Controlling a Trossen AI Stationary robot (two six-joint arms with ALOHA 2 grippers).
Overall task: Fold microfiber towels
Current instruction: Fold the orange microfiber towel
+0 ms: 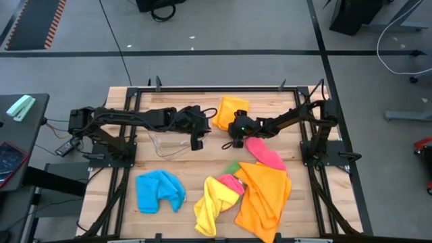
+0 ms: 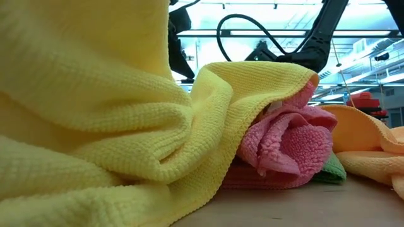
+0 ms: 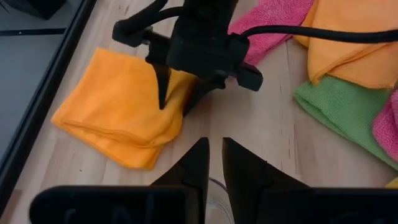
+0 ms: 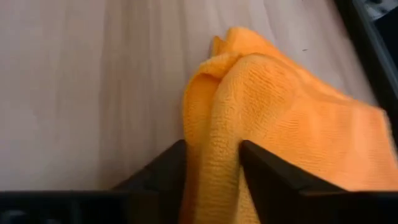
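Fingers of the right gripper (image 4: 212,163) straddle the bunched edge of the folded orange towel (image 1: 231,111), closing on it (not yet a firm pinch, I judge). That towel spreads away ahead of the fingertips toward the table's far edge. The left gripper (image 3: 211,163) waits nearly clenched, empty, just beside, facing it.

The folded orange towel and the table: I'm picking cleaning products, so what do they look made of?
Folded orange towel: soft microfiber-like cloth, matte, with a fine looped, nubbly weave. Table: pale wood planks, smooth, with visible grain and seams; possibly sealed.
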